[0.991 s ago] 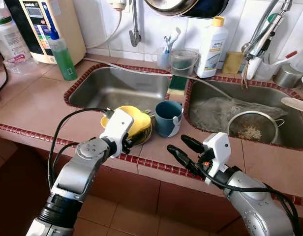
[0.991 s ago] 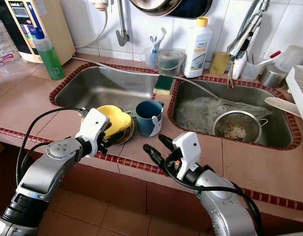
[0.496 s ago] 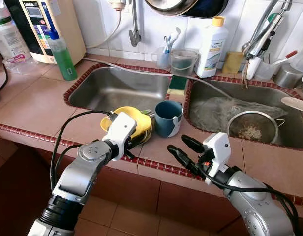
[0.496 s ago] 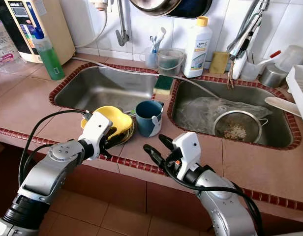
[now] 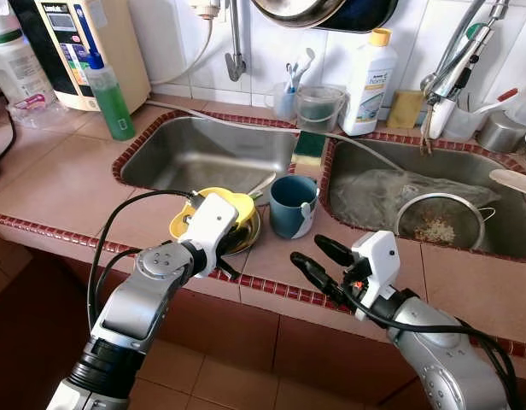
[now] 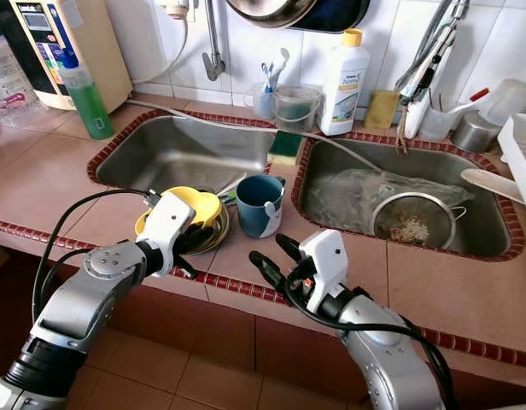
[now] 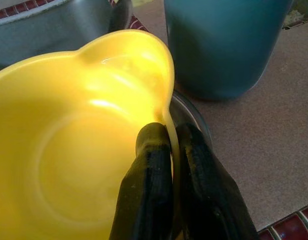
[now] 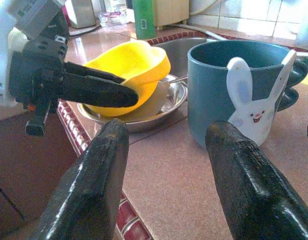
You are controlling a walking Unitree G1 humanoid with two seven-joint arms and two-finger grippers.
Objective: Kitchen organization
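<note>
left gripper (image 5: 227,246) pinched the yellow bowl (image 5: 233,207) by its rim, tilted over a steel dish (image 5: 248,237) on the counter (image 5: 67,184). left wrist: fingers (image 7: 151,190) straddled the rim. right wrist: right gripper (image 8: 166,175) spread wide, facing the blue mug (image 8: 239,95).

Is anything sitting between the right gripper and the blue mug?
Nothing visible. The right gripper is open and aimed along bare counter at the blue mug. The yellow bowl, pinched by the left gripper, lies off to the side.
</note>
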